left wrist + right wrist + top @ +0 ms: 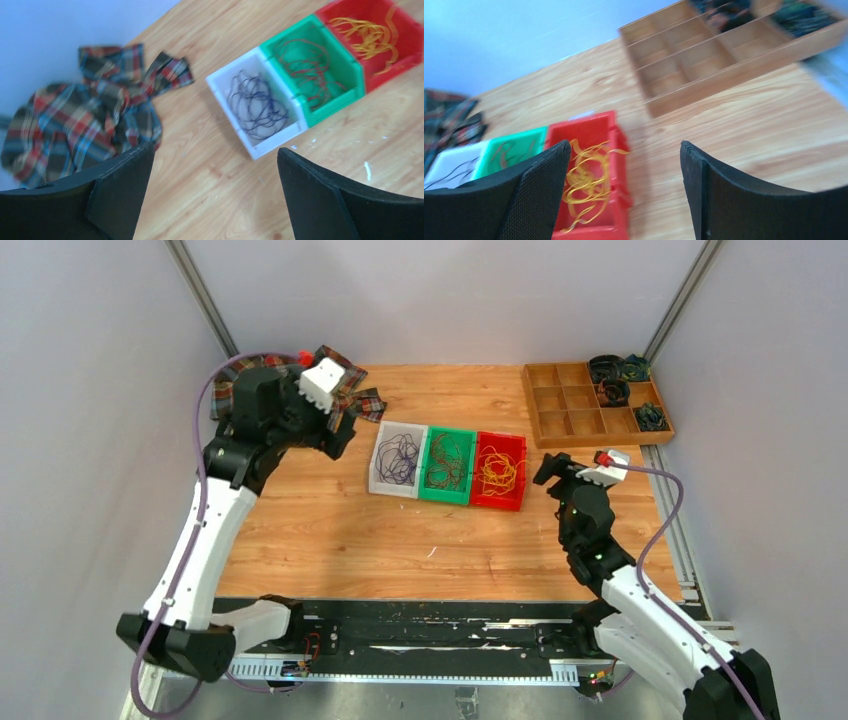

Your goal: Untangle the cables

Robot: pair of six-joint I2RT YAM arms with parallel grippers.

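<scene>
Sorting appears all but complete on the wooden surface (330, 530), where the cables lie apart by colour in three bins set side by side at the centre: the purple cable (398, 457) in the white bin (374, 480), the dark red cable (447, 462) in the green bin (445, 498) and the yellow cable (497, 472) in the red bin (497, 504). The left fingers (120, 190) hang above the surface at 9 o'clock from the white bin, spread wide and holding nothing. The right fingers (539, 195) hover at 3 o'clock from the red bin, likewise wide apart and empty. No strand is seen crossing from one bin into another, so the step in hand looks like the release after the last drop. What remains, by this view, is a check that each bunch sits fully inside its walls; in the blurred right wrist view a yellow loop seems to lean over the red bin's rim and may call for a light nudge inward. A crumpled plaid cloth (365, 402) lies at 10 o'clock from the bins, partly under the left arm, and a wooden divided tray (553, 423) holding dark coiled bundles (607, 368) sits at 2 o'clock, well apart. Neither blocks a reach to the bins, though the thin bin walls leave little room for the fingers to enter
</scene>
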